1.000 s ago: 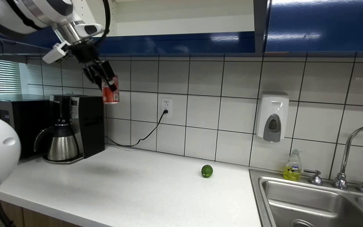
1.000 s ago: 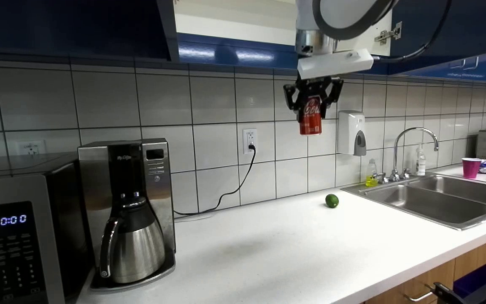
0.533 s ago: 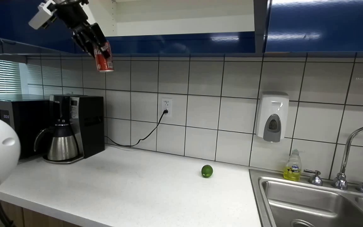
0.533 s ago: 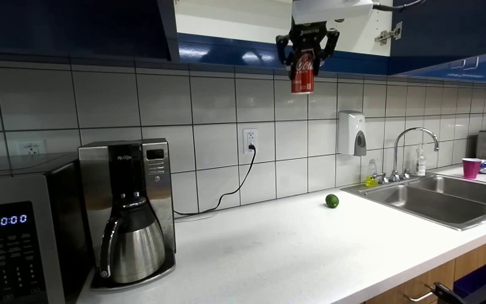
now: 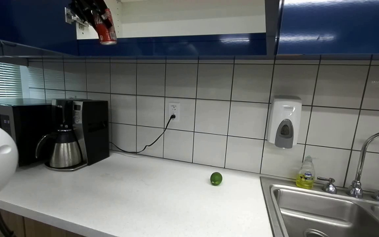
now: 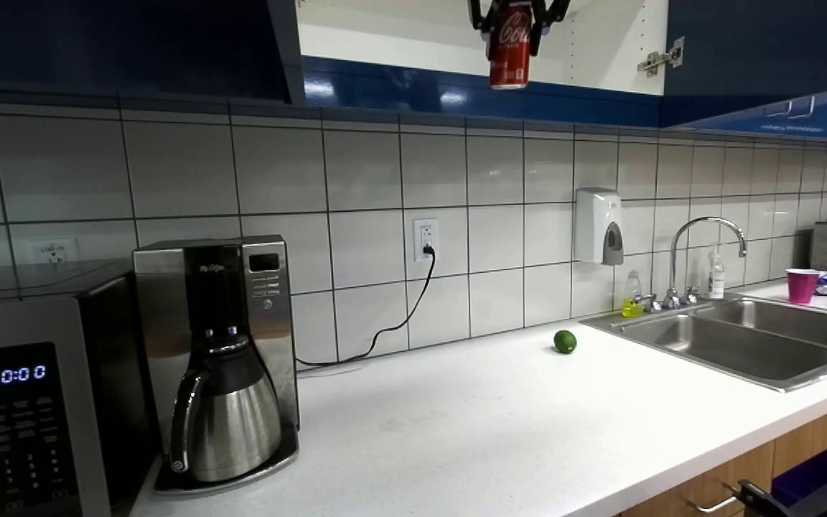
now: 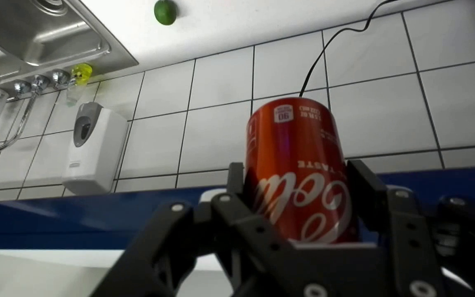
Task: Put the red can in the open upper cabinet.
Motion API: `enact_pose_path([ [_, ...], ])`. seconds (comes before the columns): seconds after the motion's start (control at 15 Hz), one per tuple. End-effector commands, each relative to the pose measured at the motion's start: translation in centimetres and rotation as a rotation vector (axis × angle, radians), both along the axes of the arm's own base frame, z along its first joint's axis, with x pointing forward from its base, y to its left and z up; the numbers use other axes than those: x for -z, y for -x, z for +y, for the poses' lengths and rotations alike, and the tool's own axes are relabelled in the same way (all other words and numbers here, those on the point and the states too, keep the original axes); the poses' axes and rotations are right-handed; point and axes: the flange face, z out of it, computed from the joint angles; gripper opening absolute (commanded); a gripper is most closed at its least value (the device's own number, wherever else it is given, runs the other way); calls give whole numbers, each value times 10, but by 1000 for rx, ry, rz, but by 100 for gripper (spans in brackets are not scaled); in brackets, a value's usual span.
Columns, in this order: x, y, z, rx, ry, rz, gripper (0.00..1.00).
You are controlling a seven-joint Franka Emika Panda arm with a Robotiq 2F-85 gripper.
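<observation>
The red can (image 5: 107, 36) is held in the air in front of the open upper cabinet (image 5: 189, 21). It hangs nearly upright, base down, in an exterior view (image 6: 510, 61). In both exterior views its base overlaps the blue lower frame of the cabinet (image 6: 413, 79). My gripper (image 6: 512, 44) is shut on the can, one finger on each side. The upper part of the gripper and the arm are cut off by the top edge of both exterior views. In the wrist view the can (image 7: 293, 140) sits between the fingers (image 7: 297, 177), with the cabinet's blue frame (image 7: 76, 214) behind.
An open blue cabinet door (image 5: 25, 23) stands beside the opening, with a hinge (image 6: 661, 59). A glossy blue closed cabinet (image 5: 339, 28) is at the opposite side. Below are the lime (image 5: 216, 178), coffee maker (image 6: 216, 359), microwave (image 6: 33, 388), soap dispenser (image 5: 285, 121) and sink (image 5: 317, 207).
My gripper has risen with the can from in front of the wall tiles to the height of the cabinet's lower frame. The arm has moved out of the top of both exterior views.
</observation>
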Motion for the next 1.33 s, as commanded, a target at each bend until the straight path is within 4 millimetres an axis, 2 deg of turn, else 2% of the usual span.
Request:
enact_pose_path([
  [0.0, -47, -6, -3, 17, 29, -25, 39],
  [0.27, -79, -22, -13, 35, 23, -44, 39],
  [0.67, -109, -64, -27, 73, 28, -53, 39],
  [0.93, -122, -90, -34, 88, 27, -55, 39],
  [1.27, -127, -121, -45, 103, 9, -48, 39],
])
